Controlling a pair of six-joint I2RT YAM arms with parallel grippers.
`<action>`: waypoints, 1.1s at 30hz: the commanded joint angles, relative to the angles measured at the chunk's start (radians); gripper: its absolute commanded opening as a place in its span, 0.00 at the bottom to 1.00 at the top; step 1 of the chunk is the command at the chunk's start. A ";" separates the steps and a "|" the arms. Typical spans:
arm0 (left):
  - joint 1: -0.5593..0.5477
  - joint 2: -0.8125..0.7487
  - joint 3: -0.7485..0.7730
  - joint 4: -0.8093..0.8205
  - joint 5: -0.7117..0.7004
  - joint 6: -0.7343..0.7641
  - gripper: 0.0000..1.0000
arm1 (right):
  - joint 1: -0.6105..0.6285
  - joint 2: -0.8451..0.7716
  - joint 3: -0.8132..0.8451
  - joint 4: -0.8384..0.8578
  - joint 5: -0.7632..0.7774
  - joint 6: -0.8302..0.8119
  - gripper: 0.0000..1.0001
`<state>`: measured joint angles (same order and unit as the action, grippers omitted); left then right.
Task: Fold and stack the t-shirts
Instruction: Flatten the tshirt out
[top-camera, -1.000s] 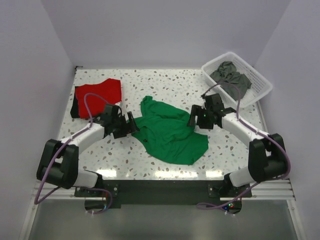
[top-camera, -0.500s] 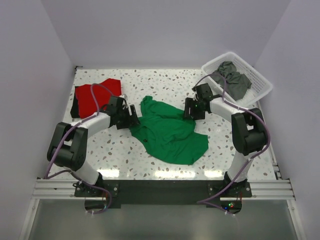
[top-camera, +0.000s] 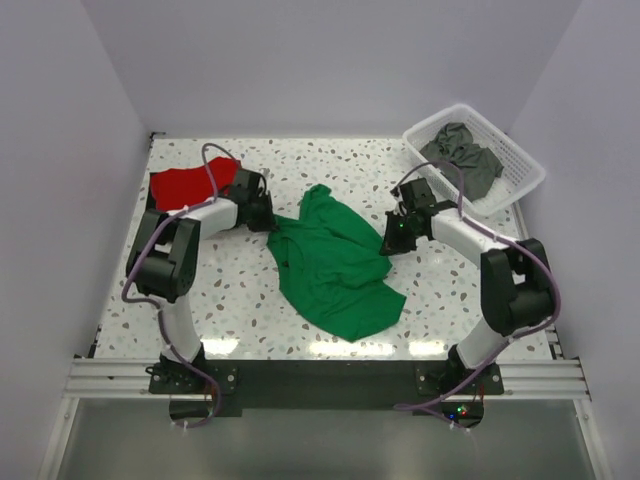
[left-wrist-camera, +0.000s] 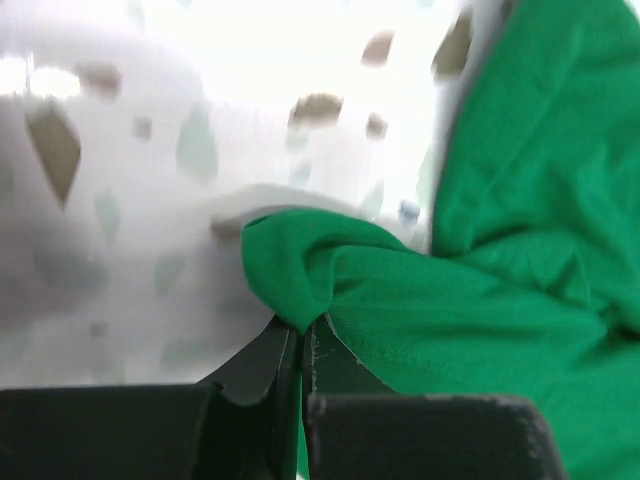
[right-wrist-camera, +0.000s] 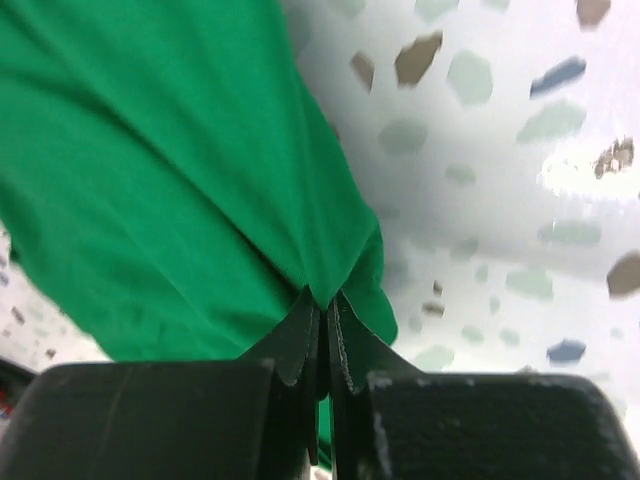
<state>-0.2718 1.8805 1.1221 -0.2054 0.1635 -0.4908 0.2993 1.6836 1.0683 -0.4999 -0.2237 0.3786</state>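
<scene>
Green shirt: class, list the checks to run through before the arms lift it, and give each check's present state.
1. Left gripper shut on green shirt: ok.
2. Right gripper shut on the same shirt: ok.
3. Shirt lying flat: not ok, it is crumpled.
4. Grips on matching corners: cannot tell.
5. Red shirt apart from it: ok.

No text, label, brand, number or sign can be read in any view. The bright green cloth t-shirt (top-camera: 335, 265) and the speckled white worktop (top-camera: 230, 290) show only plain, unmarked surfaces.
</scene>
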 joint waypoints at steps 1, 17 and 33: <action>-0.003 0.104 0.171 0.003 -0.030 0.038 0.00 | 0.001 -0.140 -0.044 -0.075 -0.034 0.039 0.00; -0.003 0.531 0.941 0.133 0.134 -0.089 0.00 | 0.041 -0.259 -0.081 -0.114 -0.212 0.132 0.09; -0.046 -0.039 0.351 -0.006 0.002 0.050 0.58 | -0.035 -0.204 -0.016 -0.180 -0.048 0.151 0.49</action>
<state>-0.2871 2.0480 1.6196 -0.1341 0.2371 -0.5381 0.2970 1.4387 1.0321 -0.6716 -0.3012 0.5053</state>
